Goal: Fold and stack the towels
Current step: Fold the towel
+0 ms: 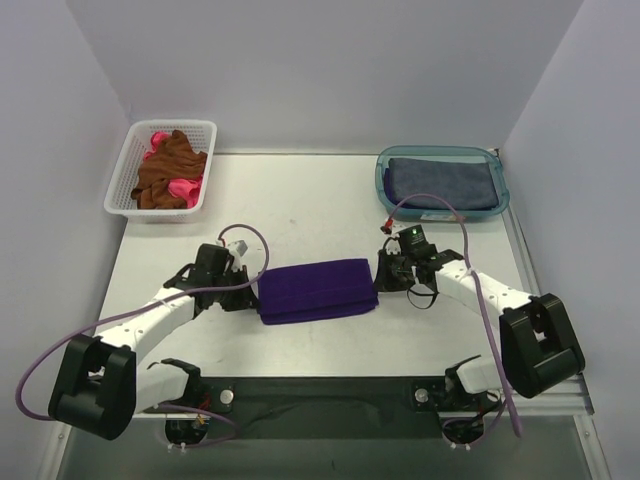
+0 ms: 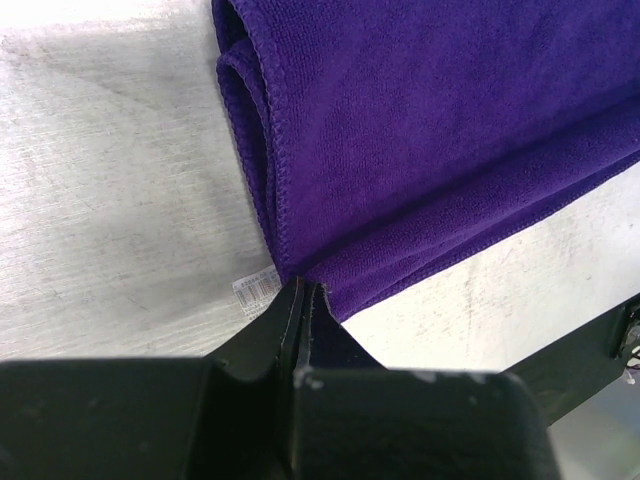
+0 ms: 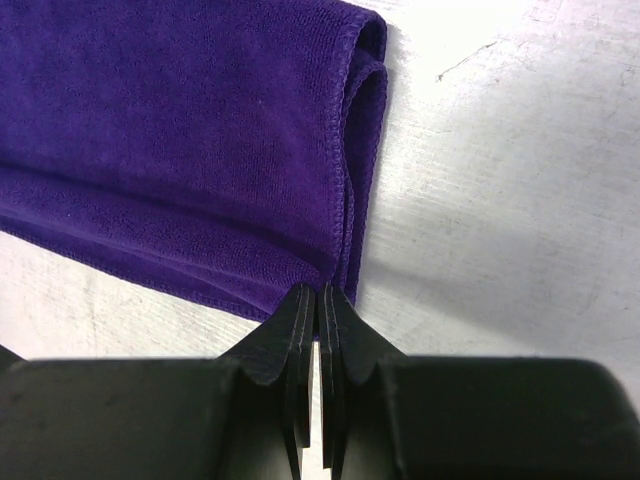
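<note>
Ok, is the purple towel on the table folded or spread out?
Folded: the purple towel is a narrow band, and both wrist views show doubled layers curling at its ends.

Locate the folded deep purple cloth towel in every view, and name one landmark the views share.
Top external: the folded deep purple cloth towel lies mid-table, between the left gripper and the right gripper.
Left wrist: the towel fills the upper right, its near corner pinched in the shut fingertips.
Right wrist: the towel fills the upper left, its corner pinched likewise.
Shared landmark: the pale scuffed table beneath it.
</note>
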You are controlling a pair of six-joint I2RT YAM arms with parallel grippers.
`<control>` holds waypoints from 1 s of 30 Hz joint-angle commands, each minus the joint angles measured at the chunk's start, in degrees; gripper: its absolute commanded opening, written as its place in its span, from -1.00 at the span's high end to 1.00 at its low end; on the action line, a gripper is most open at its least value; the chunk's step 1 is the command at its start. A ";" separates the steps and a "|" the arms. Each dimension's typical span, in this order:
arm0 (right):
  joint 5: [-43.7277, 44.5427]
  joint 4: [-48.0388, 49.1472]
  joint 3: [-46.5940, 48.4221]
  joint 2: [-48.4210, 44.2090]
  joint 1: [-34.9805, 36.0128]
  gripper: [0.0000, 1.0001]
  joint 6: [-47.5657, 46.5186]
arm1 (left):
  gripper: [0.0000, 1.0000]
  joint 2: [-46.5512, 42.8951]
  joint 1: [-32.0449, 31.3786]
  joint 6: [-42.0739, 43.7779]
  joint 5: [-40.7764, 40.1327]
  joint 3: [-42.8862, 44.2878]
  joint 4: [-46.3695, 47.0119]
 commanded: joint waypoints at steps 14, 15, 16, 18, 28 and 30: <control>0.67 -5.53 2.37 -3.24 0.13 1.00 0.36 | 1.00 -3.32 -0.29 0.48 0.02 4.52 -4.18; 0.67 -5.62 2.46 -3.85 0.13 1.00 0.36 | 1.00 -3.93 -0.29 0.48 -0.07 4.70 -4.44; 0.76 -5.88 2.46 -4.12 0.13 1.00 0.71 | 1.00 -4.20 -0.29 0.48 -0.16 5.05 -4.88; 0.67 -6.06 2.29 -4.56 0.05 1.00 1.06 | 1.00 -4.73 -0.29 0.40 -0.16 5.14 -5.14; -0.03 -6.15 0.00 -5.18 0.40 1.00 3.70 | 0.98 -4.20 -0.55 -0.66 0.98 2.86 -5.32; -0.12 -6.15 -0.87 -4.04 0.49 1.00 4.22 | 0.93 -3.85 -0.99 -1.45 1.07 1.80 -5.23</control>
